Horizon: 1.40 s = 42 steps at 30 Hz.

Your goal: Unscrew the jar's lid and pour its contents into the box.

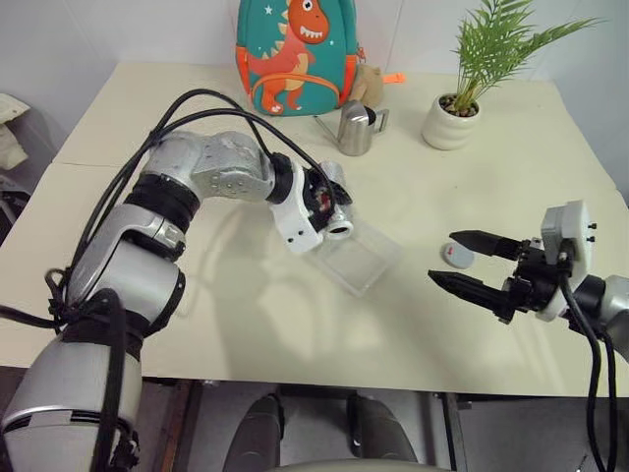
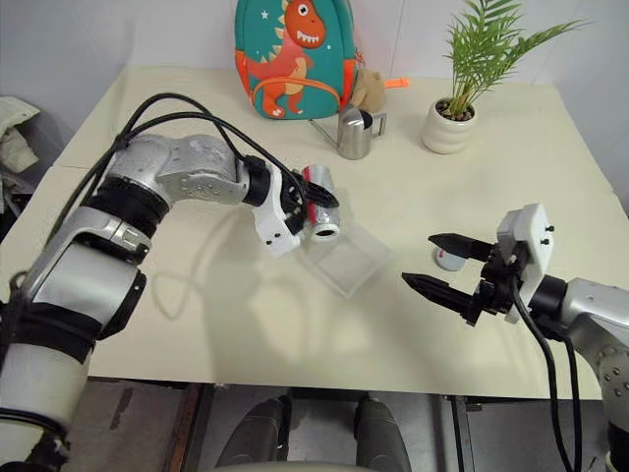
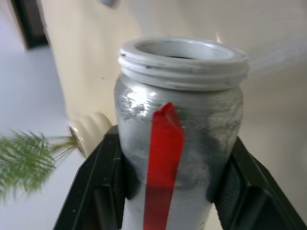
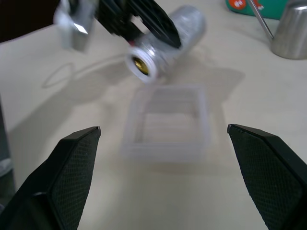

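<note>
Left jaws pinch the jar (image 2: 316, 202), tipped on its side with its open mouth over the box (image 2: 346, 258) edge. Right gripper (image 2: 439, 264) hangs spread and empty, lid (image 2: 449, 259) on the table beside it. Pouring step, I'd say; next it needs more tilt so the pellet (image 4: 139, 63) drops in.

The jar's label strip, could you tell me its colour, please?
Red, on the jar; clearest in the left wrist view.

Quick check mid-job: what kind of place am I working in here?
Probably an indoor room set up for tabletop demos, not a kitchen: a plain cream table against a white wall, with a dinosaur backpack and a potted palm on it.
</note>
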Motion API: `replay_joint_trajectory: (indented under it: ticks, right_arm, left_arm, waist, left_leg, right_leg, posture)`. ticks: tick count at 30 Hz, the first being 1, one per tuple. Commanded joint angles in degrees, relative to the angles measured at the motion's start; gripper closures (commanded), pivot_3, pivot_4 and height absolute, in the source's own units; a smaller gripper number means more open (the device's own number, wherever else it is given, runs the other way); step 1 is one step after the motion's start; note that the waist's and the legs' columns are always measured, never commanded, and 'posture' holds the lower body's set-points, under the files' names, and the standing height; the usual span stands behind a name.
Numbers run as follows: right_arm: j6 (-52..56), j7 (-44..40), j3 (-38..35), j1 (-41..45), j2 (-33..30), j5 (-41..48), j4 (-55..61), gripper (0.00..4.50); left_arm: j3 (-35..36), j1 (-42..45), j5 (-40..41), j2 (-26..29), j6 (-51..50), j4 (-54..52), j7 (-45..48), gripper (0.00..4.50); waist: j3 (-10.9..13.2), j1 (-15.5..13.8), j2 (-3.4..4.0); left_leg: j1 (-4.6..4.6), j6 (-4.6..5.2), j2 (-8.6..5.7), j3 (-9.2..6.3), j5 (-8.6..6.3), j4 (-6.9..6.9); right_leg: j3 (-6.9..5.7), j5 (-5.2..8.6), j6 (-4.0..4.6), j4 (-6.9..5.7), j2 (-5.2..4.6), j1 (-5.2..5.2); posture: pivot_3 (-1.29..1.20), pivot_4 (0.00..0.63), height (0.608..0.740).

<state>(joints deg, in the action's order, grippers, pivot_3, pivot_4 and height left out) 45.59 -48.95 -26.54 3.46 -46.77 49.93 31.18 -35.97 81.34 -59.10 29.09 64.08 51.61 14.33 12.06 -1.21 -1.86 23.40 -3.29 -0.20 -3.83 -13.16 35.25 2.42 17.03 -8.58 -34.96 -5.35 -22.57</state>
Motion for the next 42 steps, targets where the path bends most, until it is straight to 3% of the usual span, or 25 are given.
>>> replay_joint_trajectory:
  ticks: [1,6,12,42]
  right_arm:
    - [0.21,1.28,-2.50,-0.96,-0.88,2.39,2.43,0.04]
    - [-0.31,3.26,-0.86,-0.34,-0.11,2.24,2.54,0.04]
    - [-1.38,4.72,1.12,0.81,0.57,1.41,1.93,0.04]
    - [-4.59,2.96,4.16,2.73,-0.70,0.11,-1.04,0.04]
  left_arm:
    - [-8.51,6.05,-16.83,1.53,-6.54,-4.41,-23.73,2.61]
    - [-20.04,10.75,-31.53,0.70,-18.84,-2.35,-47.75,2.61]
    - [-26.73,13.83,-35.71,-2.21,-22.58,0.19,-58.89,2.61]
    - [-24.95,9.62,-31.60,0.49,-28.01,-10.65,-61.37,2.61]
  waist:
    - [0.01,-0.19,-0.03]
    - [0.02,-0.24,-0.03]
    - [0.02,-0.30,-0.04]
    - [0.02,-0.26,-0.04]
  left_leg:
    - [0.01,0.00,0.00,0.00,0.00,0.00]
    - [0.01,0.00,-0.05,0.06,0.00,0.01]
    - [0.04,0.00,-0.05,0.08,0.00,0.01]
    - [-0.06,0.01,-0.06,0.27,0.03,0.15]
  right_leg:
    - [0.00,-0.01,-0.01,0.01,0.00,0.00]
    - [0.12,-0.05,-0.12,0.04,-0.01,0.00]
    - [0.12,-0.05,-0.12,0.03,-0.01,-0.04]
    - [0.27,-0.05,-0.14,-0.28,-0.04,-0.06]
  posture:
    - [0.00,0.150,0.740]
    - [0.00,0.150,0.740]
    - [0.00,0.150,0.740]
    - [0.00,0.150,0.740]
